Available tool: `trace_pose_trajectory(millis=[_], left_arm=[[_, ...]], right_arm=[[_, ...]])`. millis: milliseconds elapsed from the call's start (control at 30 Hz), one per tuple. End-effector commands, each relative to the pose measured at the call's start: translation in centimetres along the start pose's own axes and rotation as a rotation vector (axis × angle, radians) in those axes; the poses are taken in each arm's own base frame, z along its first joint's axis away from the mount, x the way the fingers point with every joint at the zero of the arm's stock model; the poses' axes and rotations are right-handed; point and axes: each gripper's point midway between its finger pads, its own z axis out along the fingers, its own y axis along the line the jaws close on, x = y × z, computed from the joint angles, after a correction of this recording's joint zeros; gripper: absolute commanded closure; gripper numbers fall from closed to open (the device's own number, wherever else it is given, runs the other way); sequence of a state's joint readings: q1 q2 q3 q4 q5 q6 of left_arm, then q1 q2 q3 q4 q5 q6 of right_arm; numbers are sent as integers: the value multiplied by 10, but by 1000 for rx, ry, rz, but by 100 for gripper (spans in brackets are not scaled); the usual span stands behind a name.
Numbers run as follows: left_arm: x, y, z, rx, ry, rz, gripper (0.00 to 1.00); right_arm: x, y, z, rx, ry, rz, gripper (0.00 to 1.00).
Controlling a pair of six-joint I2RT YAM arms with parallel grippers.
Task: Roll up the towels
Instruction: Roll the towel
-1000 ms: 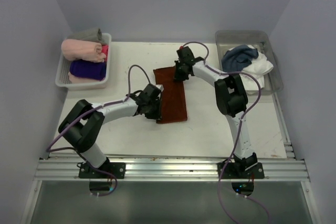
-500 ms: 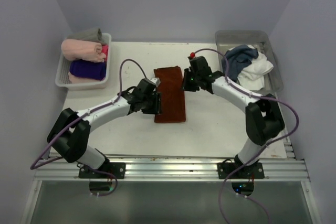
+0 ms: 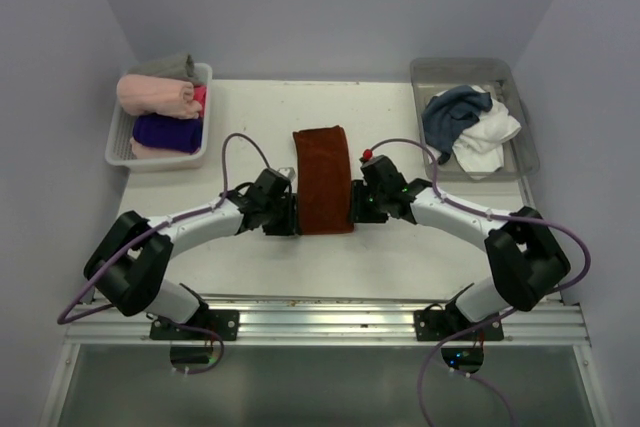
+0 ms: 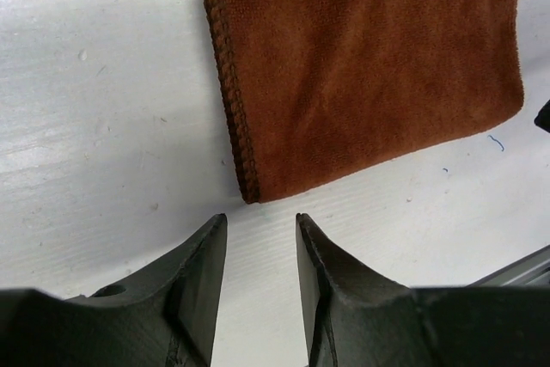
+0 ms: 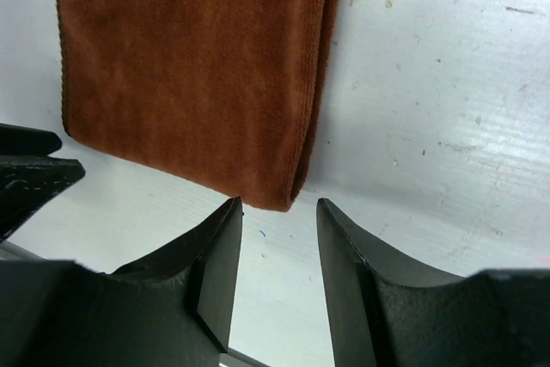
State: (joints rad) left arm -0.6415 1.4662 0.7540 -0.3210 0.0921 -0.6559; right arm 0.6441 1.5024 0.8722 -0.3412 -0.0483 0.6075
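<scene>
Rust-brown terry towel point(image 3: 323, 180) at centre: solid colour, darker stitched hem. White tabletop point(image 3: 400, 247), faint dark specks. 2 o'clock: clear grey plastic bin point(image 3: 527, 152) with dark slate-blue towel point(image 3: 455, 110) and white towel point(image 3: 492, 134). 10 o'clock: white slotted basket point(image 3: 118, 152) with pale pink cloth roll point(image 3: 155, 95) and deep purple cloth roll point(image 3: 167, 132). Left end effector point(image 4: 259, 223) and right end effector point(image 5: 278, 205): matte black.

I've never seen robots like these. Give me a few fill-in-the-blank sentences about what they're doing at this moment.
1. The left gripper and the right gripper both have their jaws ___, holding nothing.
2. The flat towel lying between them is ___ in colour.
3. The blue towel and the white towel lie bunched in the clear bin on the robot's ___ side.

Missing words: open; brown; right.
</scene>
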Motion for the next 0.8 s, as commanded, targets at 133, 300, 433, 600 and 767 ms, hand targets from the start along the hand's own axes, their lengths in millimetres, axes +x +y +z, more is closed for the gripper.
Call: trace_pose_trajectory(millis=[133,300,433,600,767], left_arm=[[-15,-4,10,23,-72,-34,62],[-11,-3,19,25,-55,-45,66],[-6,0,23,16,-39,-49,72],[1,4,25,12,-27,-62,78],[-2,2,25,17,-36,-71,88]], right_arm=[[-10,15,6,-63,-34,24,56],[-1,14,13,-65,-6,32,58],[5,13,15,-63,3,29,60],[14,9,20,-48,20,33,64],[19,3,26,-26,22,33,64]])
